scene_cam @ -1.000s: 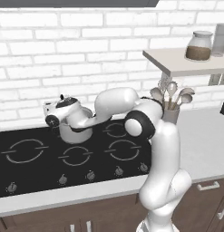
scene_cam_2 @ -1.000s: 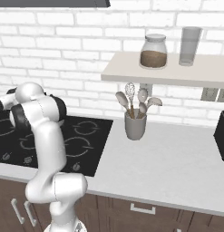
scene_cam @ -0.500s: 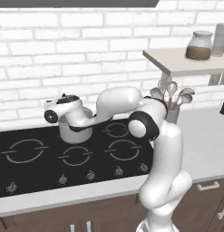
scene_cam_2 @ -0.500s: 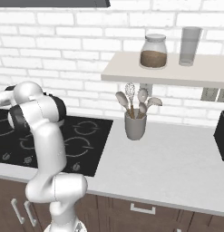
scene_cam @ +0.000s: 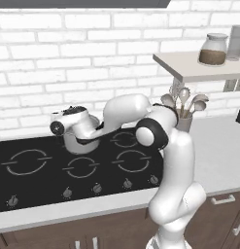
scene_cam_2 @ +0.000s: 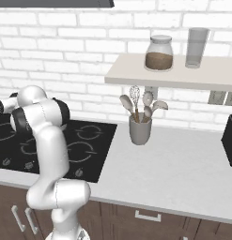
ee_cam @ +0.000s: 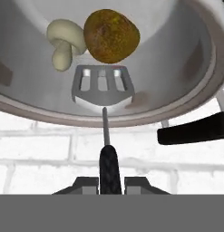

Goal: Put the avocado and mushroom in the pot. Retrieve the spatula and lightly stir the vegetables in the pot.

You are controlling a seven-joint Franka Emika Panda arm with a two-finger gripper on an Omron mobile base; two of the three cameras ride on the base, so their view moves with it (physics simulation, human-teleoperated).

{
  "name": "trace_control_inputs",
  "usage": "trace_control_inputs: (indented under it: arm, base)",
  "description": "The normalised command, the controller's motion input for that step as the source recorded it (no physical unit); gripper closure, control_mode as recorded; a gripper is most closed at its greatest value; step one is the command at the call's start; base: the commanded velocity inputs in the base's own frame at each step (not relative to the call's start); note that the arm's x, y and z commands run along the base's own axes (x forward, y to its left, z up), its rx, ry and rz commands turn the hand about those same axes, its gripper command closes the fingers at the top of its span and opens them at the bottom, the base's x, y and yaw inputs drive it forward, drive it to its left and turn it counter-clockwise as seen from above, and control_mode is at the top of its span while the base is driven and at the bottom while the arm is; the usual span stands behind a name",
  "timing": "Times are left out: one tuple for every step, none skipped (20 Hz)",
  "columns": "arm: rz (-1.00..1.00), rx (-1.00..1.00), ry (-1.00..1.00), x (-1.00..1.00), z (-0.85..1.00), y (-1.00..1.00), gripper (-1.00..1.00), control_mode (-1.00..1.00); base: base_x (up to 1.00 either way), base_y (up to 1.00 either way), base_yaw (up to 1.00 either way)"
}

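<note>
Left base view: arm reaches left over the black cooktop (scene_cam: 39, 180), hand sitting right above the pot (scene_cam: 81, 144) on the rear burner. Pot is mostly hidden by the wrist; only its steel wall shows below it. Grey utensil cup (scene_cam: 184, 121) with pale spoons stands on the counter (scene_cam: 216, 160) just right of the cooktop, under the shelf (scene_cam: 199, 72) carrying a jar (scene_cam: 212, 49).

Right base view: arm folds off to the far left over the cooktop (scene_cam_2: 89, 150); pot can't be made out behind it. Utensil cup (scene_cam_2: 140, 130) sits on the counter (scene_cam_2: 183, 173) below the shelf (scene_cam_2: 169, 75).

Hand view: tool (ee_cam: 109, 183) clenched on the spatula (ee_cam: 103, 86) by its black handle, slotted head down inside the pot (ee_cam: 195, 63). Mushroom (ee_cam: 64, 41) and avocado (ee_cam: 111, 35) lie on the pot floor, touching each other, just past the spatula head. One black pot handle shows at right.
</note>
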Motion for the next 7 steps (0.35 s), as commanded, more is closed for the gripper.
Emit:
trace_control_inputs:
  arm:
    - [0.0,0.2,0.0,-0.03,0.99,0.0,1.0,-1.0]
    - [0.0,0.21,0.0,-0.1,0.92,0.01,1.0,-1.0]
    - [0.0,0.21,0.0,-0.14,0.89,0.09,1.0,-1.0]
    - [0.0,0.22,0.0,-0.16,0.76,0.11,1.0,-1.0]
    - [0.0,0.25,0.0,-0.33,0.56,0.0,1.0,-1.0]
    - [0.0,0.27,0.0,-0.4,0.39,0.0,1.0,-1.0]
    - [0.0,0.26,0.02,-0.48,0.23,0.0,1.0,-1.0]
  base:
    - [0.0,0.0,0.0]
    - [0.0,0.0,0.0]
    - [0.0,0.0,0.0]
    - [0.0,0.0,0.0]
    - [0.0,0.0,0.0]
    - [0.0,0.0,0.0]
    - [0.0,0.0,0.0]
